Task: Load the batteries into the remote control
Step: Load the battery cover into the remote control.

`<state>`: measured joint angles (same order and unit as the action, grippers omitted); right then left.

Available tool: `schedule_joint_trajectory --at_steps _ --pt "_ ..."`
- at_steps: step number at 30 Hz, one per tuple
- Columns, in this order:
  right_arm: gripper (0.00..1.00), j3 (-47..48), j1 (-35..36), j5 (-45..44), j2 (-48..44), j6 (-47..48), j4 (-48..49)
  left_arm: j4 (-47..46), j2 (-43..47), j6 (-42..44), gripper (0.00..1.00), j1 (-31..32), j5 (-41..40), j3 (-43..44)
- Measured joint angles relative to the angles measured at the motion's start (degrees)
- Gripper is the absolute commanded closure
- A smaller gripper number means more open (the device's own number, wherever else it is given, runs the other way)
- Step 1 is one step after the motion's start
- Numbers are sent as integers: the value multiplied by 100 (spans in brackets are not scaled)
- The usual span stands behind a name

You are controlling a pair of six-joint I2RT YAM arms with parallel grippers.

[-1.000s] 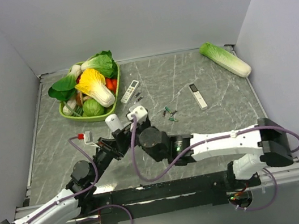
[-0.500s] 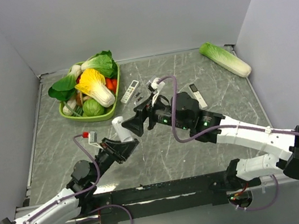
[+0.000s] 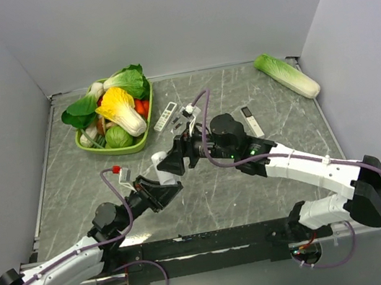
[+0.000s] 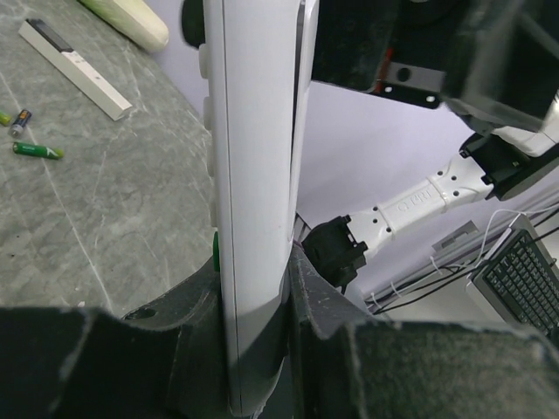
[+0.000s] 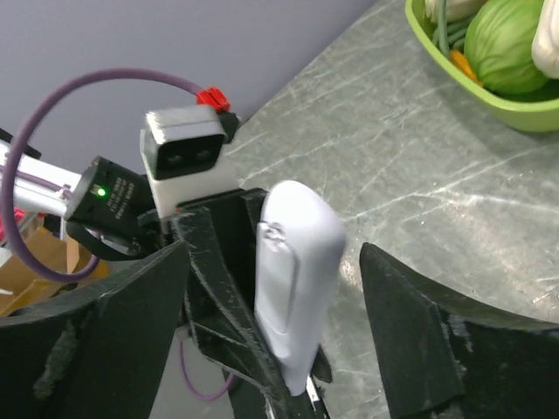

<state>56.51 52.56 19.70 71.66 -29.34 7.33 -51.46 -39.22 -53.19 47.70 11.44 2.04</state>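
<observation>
My left gripper (image 3: 157, 189) is shut on the lower end of the white remote control (image 3: 161, 164) and holds it upright above the table. In the left wrist view the remote (image 4: 253, 166) stands between the fingers (image 4: 179, 319). My right gripper (image 5: 275, 253) is open, its fingers (image 5: 419, 332) well apart on either side of the remote's rounded top (image 5: 297, 262), without touching it. In the top view the right gripper (image 3: 173, 161) sits just right of the remote. A few batteries (image 4: 35, 150) lie on the table; the right arm hides them in the top view.
A green basket (image 3: 93, 148) of vegetables stands at the back left. A white remote with grey buttons (image 3: 165, 116) lies beside it. A slim white remote with a black end (image 4: 74, 65) and a napa cabbage (image 3: 287, 75) lie at the back right.
The right arm turned its hand but barely shifted it, and now its open gripper straddles the remote's top. The left arm edged right with the remote.
</observation>
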Motion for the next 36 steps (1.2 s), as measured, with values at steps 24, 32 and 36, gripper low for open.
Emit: schedule_joint_trajectory --at_steps 24,32,36 --pt "96 -697 -437 1405 402 -981 1687 -291 -125 39 98 -2 426 7" --pt "67 -809 -496 1832 468 -1174 2273 -492 -149 48 98 -20 660 9" --pt "47 -807 -498 1878 459 -1056 2227 -474 -149 57 98 -20 688 9"
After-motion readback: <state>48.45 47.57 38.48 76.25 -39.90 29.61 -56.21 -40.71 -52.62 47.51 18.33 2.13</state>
